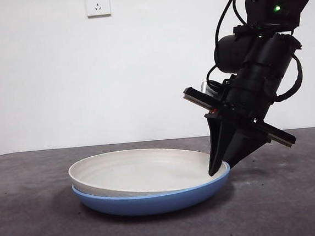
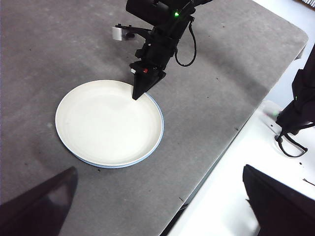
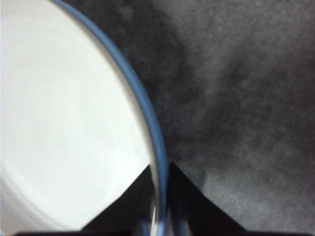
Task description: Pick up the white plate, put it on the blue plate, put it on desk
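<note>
With the white plate (image 1: 143, 171) nested in the blue plate (image 1: 154, 201) on the desk (image 1: 34, 228), my right pincer (image 1: 220, 169) pinches both rims together; placement done, release remains.

Light: even, bright, diffuse | Shadow: soft, on desk (image 1: 297, 205) beneath blue plate (image 1: 154, 201) | Glare: white plate (image 3: 64, 128) overexposed in right wrist view | Focus: right wrist view blurred, grainy
</note>
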